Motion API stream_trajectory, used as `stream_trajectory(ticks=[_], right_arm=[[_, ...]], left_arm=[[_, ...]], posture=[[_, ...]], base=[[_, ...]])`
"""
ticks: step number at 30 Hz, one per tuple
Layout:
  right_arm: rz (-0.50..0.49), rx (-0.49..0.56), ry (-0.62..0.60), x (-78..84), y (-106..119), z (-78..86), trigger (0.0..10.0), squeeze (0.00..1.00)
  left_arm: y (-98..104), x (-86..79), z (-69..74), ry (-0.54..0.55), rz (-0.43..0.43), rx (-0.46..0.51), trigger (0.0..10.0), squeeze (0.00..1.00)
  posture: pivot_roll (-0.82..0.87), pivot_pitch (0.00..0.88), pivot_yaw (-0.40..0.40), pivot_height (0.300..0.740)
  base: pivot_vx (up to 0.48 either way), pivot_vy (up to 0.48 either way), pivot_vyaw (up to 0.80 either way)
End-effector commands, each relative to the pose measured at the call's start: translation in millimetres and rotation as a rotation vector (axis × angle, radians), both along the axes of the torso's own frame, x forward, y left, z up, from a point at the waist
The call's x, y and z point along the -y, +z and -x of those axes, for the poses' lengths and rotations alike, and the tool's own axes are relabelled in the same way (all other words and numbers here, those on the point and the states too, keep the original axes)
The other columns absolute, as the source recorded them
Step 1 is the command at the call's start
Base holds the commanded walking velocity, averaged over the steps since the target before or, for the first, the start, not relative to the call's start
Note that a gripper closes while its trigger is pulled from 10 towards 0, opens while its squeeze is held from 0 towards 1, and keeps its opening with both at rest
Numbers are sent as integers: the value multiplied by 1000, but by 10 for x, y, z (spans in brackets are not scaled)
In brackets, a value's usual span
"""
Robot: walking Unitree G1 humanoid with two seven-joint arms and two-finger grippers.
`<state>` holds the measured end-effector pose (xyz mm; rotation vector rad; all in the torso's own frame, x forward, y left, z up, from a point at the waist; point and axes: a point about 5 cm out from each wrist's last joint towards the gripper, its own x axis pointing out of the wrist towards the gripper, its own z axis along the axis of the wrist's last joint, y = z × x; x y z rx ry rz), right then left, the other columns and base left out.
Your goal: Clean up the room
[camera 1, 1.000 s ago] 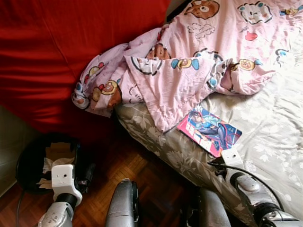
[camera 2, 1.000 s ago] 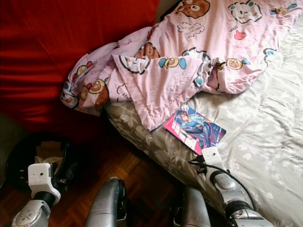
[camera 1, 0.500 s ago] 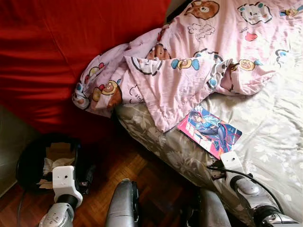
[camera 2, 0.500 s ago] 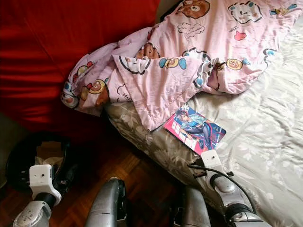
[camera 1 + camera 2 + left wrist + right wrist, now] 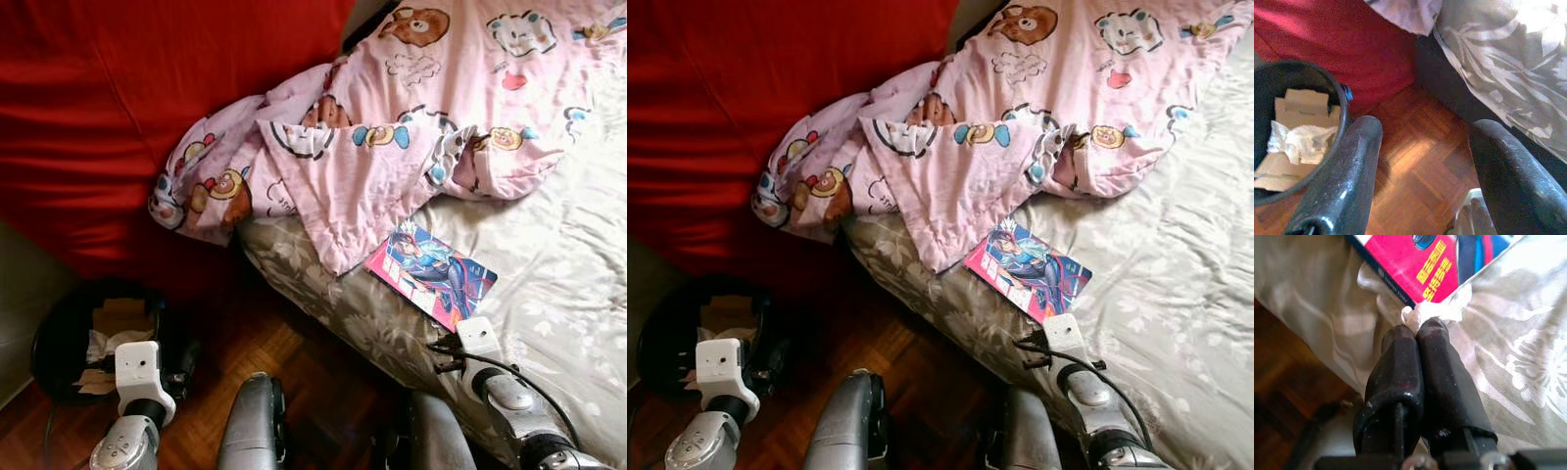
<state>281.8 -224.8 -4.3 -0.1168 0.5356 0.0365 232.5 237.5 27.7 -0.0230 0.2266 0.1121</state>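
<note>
The book on the bed has a pink-red cover with a blue comic figure; the right wrist view shows yellow characters on red and small white print along the dark spine, too small to read. The bed's sheet is grey-beige cloth with a pale leaf print, its edge running from 9 o'clock toward 5 o'clock. A rumpled pink quilt with cartoon bears lies at 12 o'clock of the book and spills over the bed's edge against a red cloth. The floor is reddish wood parquet. At 8 o'clock stands a round black bin holding cardboard and crumpled tissue.

The right gripper, at 5 o'clock of the book, has its fingers pressed together, just short of a small white wad that touches the book's corner. The left gripper hangs beside the bin over the floor, fingers spread.
</note>
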Motion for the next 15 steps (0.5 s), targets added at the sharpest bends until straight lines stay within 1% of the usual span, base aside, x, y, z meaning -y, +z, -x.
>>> stream_trajectory(ticks=[1, 2, 5, 6, 9, 10, 11, 13, 14, 15], right_arm=[[-54, 17, -32, -9, -75, 108, 0, 0], [-54, 17, -32, -9, -75, 108, 0, 0], [-90, 39, -51, -43, -192, 291, 0, 0], [-90, 39, -51, -43, -192, 291, 0, 0], [-156, 92, -115, -57, -259, 456, 0, 0], [-156, 92, -115, -57, -259, 456, 0, 0], [-183, 101, -134, -76, -297, 531, 0, 0], [-189, 100, -132, -91, -312, 559, 0, 0], [-196, 101, -131, -111, -329, 589, 0, 0], [-196, 101, -131, -111, -329, 589, 0, 0]], left_arm=[[-151, -43, 83, 25, -13, -62, 10000, 0], [-151, -43, 83, 25, -13, -62, 10000, 0], [-263, -28, 65, 39, -3, -99, 10000, 0], [-263, -28, 65, 39, -3, -99, 10000, 0], [-347, 8, 14, 43, 8, -132, 10000, 0], [-347, 8, 14, 43, 8, -132, 10000, 0], [-392, 36, -10, 43, 14, -151, 10000, 0], [-407, 46, -15, 43, 16, -157, 10000, 0], [-424, 59, -22, 44, 19, -165, 10000, 0], [-424, 59, -22, 44, 19, -165, 10000, 0]], posture=[[119, 164, 13, 626], [119, 164, 13, 626], [92, 130, 2, 626], [92, 130, 2, 626], [53, 82, -8, 626], [53, 82, -8, 626], [37, 60, -10, 626], [37, 60, -10, 626], [29, 37, -15, 626], [29, 37, -15, 626]], base=[[0, 0, 0], [0, 0, 0], [0, 0, 0], [0, 0, 0], [0, 0, 0], [0, 0, 0], [0, 0, 0], [0, 0, 0], [0, 0, 0], [0, 0, 0]])
